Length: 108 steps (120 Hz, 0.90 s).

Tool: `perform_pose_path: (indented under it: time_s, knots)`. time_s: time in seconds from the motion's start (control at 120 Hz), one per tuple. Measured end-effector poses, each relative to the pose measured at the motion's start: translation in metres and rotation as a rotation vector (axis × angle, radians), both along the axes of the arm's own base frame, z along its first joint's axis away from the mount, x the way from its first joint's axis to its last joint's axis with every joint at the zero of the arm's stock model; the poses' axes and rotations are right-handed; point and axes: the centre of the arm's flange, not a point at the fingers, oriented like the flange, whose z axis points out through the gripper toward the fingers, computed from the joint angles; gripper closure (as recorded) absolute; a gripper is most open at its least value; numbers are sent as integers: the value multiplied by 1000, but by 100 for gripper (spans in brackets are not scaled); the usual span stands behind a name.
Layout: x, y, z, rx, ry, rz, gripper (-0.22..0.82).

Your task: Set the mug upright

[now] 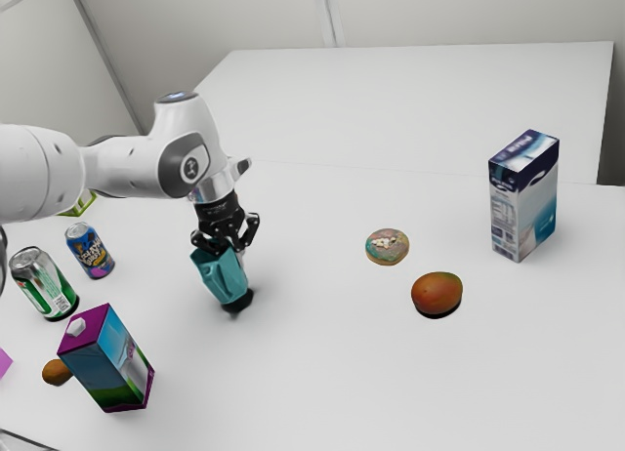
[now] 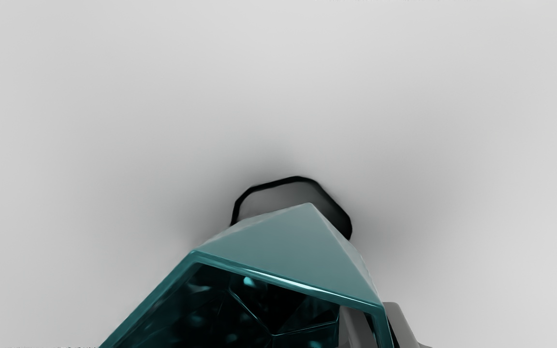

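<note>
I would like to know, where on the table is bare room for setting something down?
Bare table lies between the teal mug and the frosted donut, and nearer the camera between the purple-topped carton and the mango. The exterior view's left is crowded: that carton, the green can, the blue can and a small brown item.

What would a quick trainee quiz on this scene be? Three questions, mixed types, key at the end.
1. Multiple choice: how is the mug oriented?
a) fully upright
b) tilted, opening upward
c) upside down

2. True or false: the gripper has one finger inside the mug and the other outside it.

3. Fill in the blank: in the exterior view, the thing closest to the donut is the ____.

Key: 1. b; 2. true; 3. orange-red fruit
</note>
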Motion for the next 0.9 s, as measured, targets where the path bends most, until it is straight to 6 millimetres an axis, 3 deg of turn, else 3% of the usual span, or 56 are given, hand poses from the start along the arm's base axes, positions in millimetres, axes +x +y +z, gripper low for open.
perform_pose_path:
  time_s: [0.633, 0.9]
  knots:
    - [1, -7, -19, 63, -60, 269, 78]
    - [3, -8, -20, 60, -67, 333, 28]
